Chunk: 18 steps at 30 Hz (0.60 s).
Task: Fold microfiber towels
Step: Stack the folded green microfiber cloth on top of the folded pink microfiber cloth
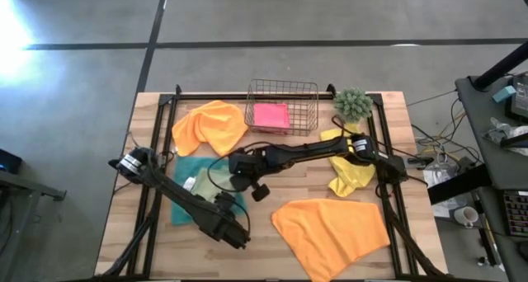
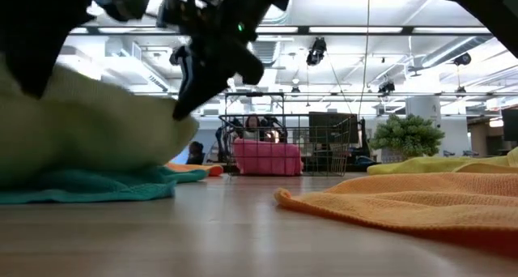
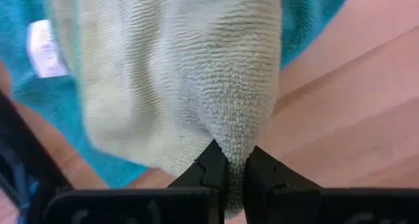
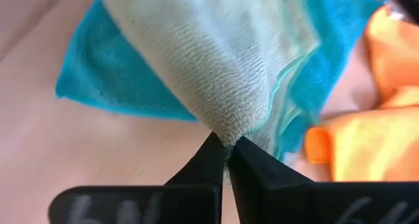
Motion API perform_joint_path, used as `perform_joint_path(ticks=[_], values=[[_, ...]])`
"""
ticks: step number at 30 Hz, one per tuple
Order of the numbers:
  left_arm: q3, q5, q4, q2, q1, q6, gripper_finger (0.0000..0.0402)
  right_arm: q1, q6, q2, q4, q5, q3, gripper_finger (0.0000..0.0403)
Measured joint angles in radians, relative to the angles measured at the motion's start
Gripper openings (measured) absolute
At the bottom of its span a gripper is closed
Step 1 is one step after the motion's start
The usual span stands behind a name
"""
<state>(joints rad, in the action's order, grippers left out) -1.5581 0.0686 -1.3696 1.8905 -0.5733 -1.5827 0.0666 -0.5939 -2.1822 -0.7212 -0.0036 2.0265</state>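
A sage green towel [image 3: 177,86] is bunched up above a teal towel [image 1: 188,201] that lies flat on the table's left half. My left gripper [image 3: 234,168] and my right gripper [image 4: 227,149] are both shut on the sage towel. In the low view the sage towel [image 2: 81,131] bulges up at the left over the teal towel [image 2: 81,188]. An orange towel [image 1: 330,232] lies spread at the near right. A second orange towel [image 1: 210,125] lies crumpled at the far left. A yellow towel [image 1: 351,171] lies at the right. My left gripper pinches a bunched tip of the sage towel [image 3: 232,142] between its two fingertips, coming from above and pointing down. The cloth fans out below the fingers, and its lower part lies on the teal towel. My right gripper pinches another gathered tip of the sage towel [image 4: 226,129] beside its hemmed edge [image 4: 281,86]. Its fingers slant downward from the table's right. The cloth spreads away below them, slack, over the teal towel.
A copper wire basket [image 1: 282,88] at the far middle holds a folded pink towel [image 1: 271,115]. A small green plant [image 1: 353,103] stands at the far right. Bare wood shows in the near middle, between the teal and the orange towel.
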Motion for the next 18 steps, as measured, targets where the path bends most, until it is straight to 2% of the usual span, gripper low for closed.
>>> perform_joint_path(ticks=[8, 14, 18], values=[[0.0, 0.068, -0.046, -0.123, 0.005, 0.004, 0.0008, 0.0, 0.087, 0.002, -0.105, 0.005, 0.097, 0.0008], [-0.003, 0.076, -0.063, -0.177, 0.02, 0.121, 0.0008, 0.001, 0.165, 0.002, -0.188, 0.008, 0.175, 0.0008], [-0.003, 0.079, -0.064, -0.193, 0.037, 0.232, 0.0008, 0.003, 0.215, 0.002, -0.259, 0.058, 0.242, 0.0008]])
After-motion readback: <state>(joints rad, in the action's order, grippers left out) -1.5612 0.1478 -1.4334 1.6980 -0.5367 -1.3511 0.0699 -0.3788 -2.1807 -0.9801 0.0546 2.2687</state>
